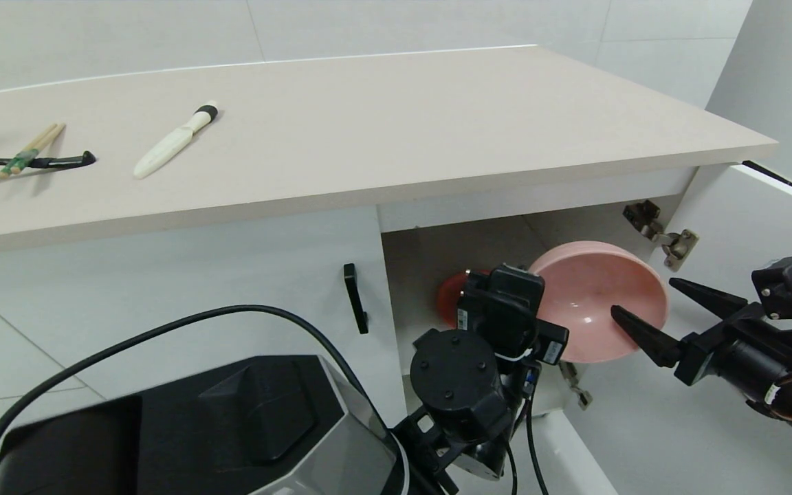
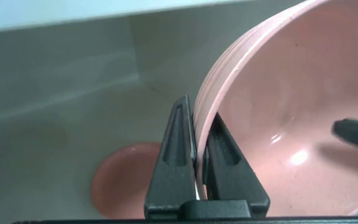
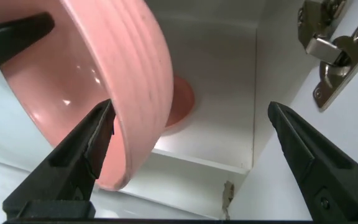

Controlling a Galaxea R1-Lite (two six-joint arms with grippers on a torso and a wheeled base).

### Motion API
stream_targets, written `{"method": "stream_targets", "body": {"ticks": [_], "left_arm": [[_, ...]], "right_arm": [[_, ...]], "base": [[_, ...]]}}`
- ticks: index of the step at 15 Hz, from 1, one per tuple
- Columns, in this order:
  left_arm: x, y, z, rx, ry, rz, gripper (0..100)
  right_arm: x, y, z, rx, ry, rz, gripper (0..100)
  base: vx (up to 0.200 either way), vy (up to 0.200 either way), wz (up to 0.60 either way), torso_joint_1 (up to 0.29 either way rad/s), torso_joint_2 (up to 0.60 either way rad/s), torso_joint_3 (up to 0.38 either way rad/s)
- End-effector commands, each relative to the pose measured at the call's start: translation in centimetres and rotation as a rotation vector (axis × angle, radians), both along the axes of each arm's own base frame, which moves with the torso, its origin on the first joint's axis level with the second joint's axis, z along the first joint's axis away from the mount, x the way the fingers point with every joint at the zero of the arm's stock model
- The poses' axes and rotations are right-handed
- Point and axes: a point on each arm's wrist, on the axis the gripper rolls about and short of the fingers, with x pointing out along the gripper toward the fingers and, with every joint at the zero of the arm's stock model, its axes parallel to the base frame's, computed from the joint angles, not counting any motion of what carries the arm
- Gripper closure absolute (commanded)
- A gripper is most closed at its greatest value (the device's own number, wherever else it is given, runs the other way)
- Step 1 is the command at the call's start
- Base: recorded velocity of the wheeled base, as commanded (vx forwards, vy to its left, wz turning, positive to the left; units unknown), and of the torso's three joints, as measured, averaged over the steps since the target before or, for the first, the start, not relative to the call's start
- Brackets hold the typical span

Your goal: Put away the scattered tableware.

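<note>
A large pink bowl (image 1: 592, 302) hangs tilted on its side in the open cabinet (image 1: 451, 247) under the counter. My left gripper (image 2: 197, 127) is shut on the bowl's rim, one finger on each side of the wall. A smaller red dish (image 1: 449, 297) rests on the cabinet floor behind it (image 2: 126, 180). My right gripper (image 1: 643, 297) is open just right of the bowl, with the rim (image 3: 135, 87) beside one finger (image 3: 73, 155). On the counter lie a pair of chopsticks (image 1: 30, 149) and a cream-handled utensil (image 1: 174, 141).
The cabinet's right door (image 1: 760, 220) stands open, with metal hinges (image 1: 671, 240) on it close to my right gripper. The left door (image 1: 231, 275) is closed and has a black handle (image 1: 355, 297). A black cable (image 1: 59, 162) lies on the counter by the chopsticks.
</note>
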Motion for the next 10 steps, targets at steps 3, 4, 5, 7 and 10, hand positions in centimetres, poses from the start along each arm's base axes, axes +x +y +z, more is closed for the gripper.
{"method": "stream_targets", "body": {"ticks": [3,4,5,7,10], "left_arm": [[0.0,-0.2,0.3,-0.014,-0.009,-0.001,100],[0.1,-0.3,0.1,-0.008,-0.005,-0.001,100],[0.1,-0.3,-0.2,-0.003,-0.002,-0.001,100],[0.2,-0.4,-0.7,0.006,0.004,-0.001,100],[0.2,-0.4,-0.4,-0.001,0.001,-0.002,0]], "right_arm": [[-0.4,0.1,0.5,0.004,-0.023,0.010,100],[-0.8,0.7,0.6,0.008,-0.029,0.042,100],[-1.2,1.5,0.7,0.009,-0.034,0.084,100],[-1.5,1.9,0.9,0.012,-0.043,0.107,100],[-1.4,1.8,0.9,0.011,-0.040,0.102,100]], "base": [[0.000,0.000,0.00,0.000,0.00,0.000],[0.000,0.000,0.00,0.000,0.00,0.000],[0.000,0.000,0.00,0.000,0.00,0.000],[0.000,0.000,0.00,0.000,0.00,0.000],[0.000,0.000,0.00,0.000,0.00,0.000]]}}
